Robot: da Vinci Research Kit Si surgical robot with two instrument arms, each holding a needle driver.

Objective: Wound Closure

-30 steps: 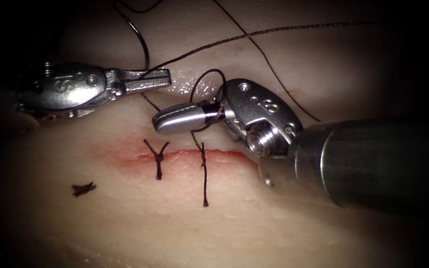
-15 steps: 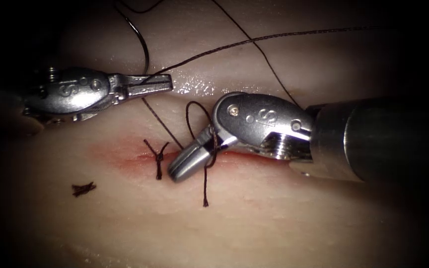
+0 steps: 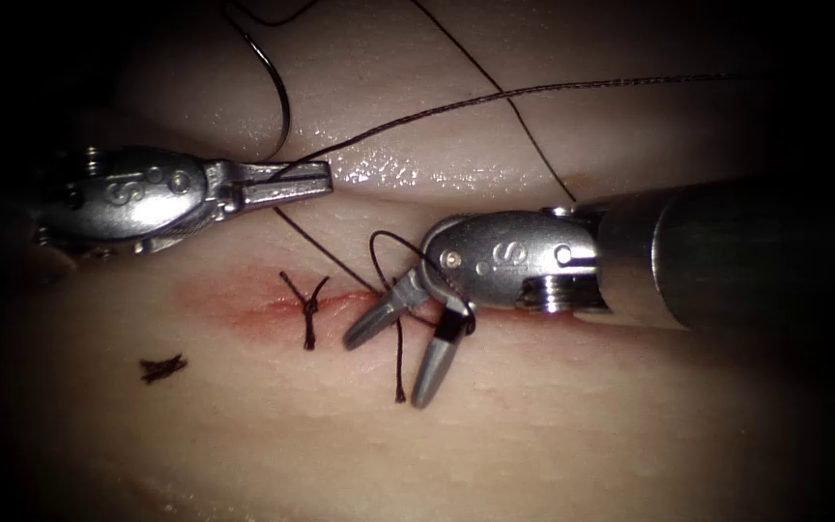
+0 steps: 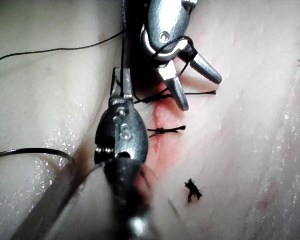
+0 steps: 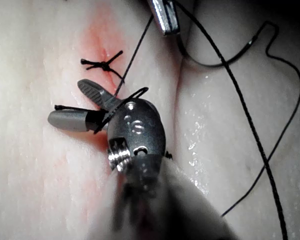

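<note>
The cut (image 3: 340, 302) runs across the tissue (image 3: 533, 435) with red fluid along it. One tied stitch (image 3: 308, 307) sits on its left part. My left tool (image 3: 324, 178) is above the cut, shut on the long thread (image 3: 495, 94); that thread runs down to the second stitch. My right tool (image 3: 386, 372) reaches in from the right with a thread loop (image 3: 386, 249) around its jaws. Its jaws are open, one on each side of the short thread tail (image 3: 399, 372), holding nothing. The curved needle (image 3: 280, 87) lies free on the tissue behind the left tool.
A cut scrap of thread (image 3: 163, 367) lies on the tissue below and left of the cut. Slack thread (image 3: 533, 145) crosses the tissue behind the right tool's shaft (image 3: 727, 256). The wet ridge (image 3: 408, 169) glistens above the cut.
My right tool swung down from above the cut to the short tail, carrying the loop, and opened its jaws. The left tool kept its hold on the thread, nearly still.
</note>
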